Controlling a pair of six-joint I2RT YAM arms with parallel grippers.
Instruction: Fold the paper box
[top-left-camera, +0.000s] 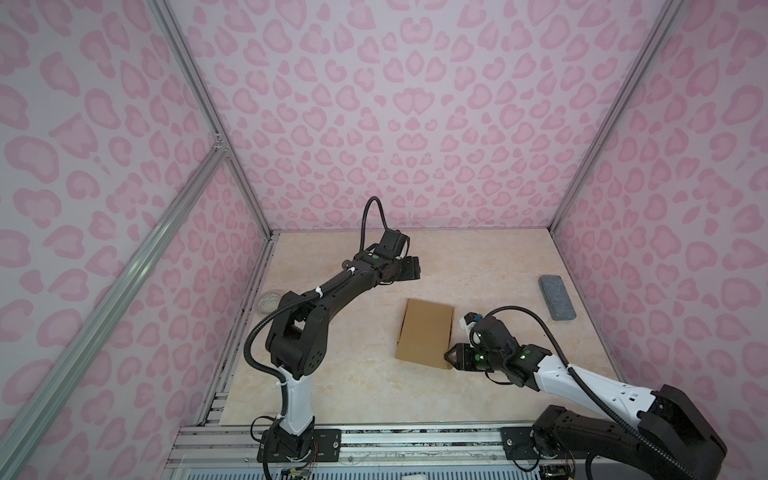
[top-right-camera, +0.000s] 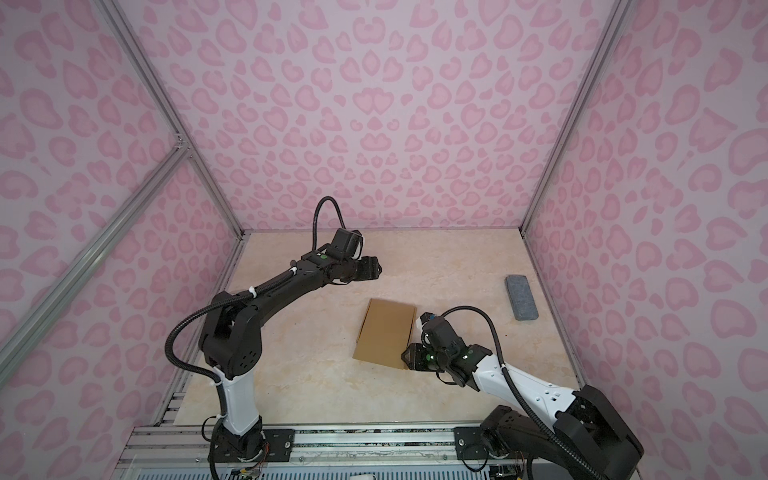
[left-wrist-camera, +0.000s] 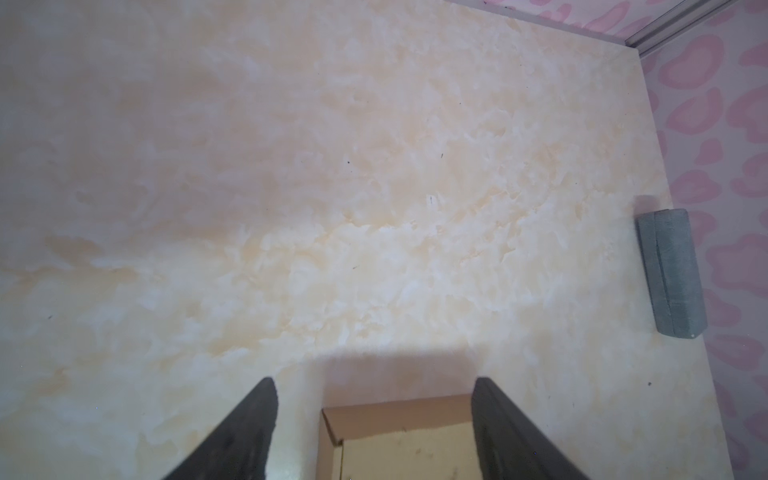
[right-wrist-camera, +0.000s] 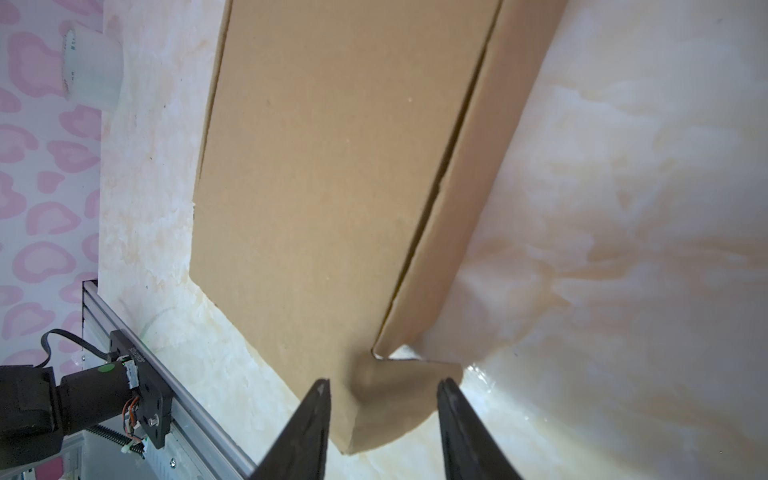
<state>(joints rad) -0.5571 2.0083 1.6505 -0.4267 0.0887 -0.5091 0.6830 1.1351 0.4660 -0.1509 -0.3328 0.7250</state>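
Here, paper box (right-wrist-camera: 332, 166) corner between the right fingers (right-wrist-camera: 305, 432).

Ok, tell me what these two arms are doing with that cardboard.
The paper box lies nearly closed in the middle. The right gripper is at its near right corner, jaws apart on either side of the corner flap. The left gripper hangs open and empty near the box's far edge. A grey block and a tape roll sit at the sides.
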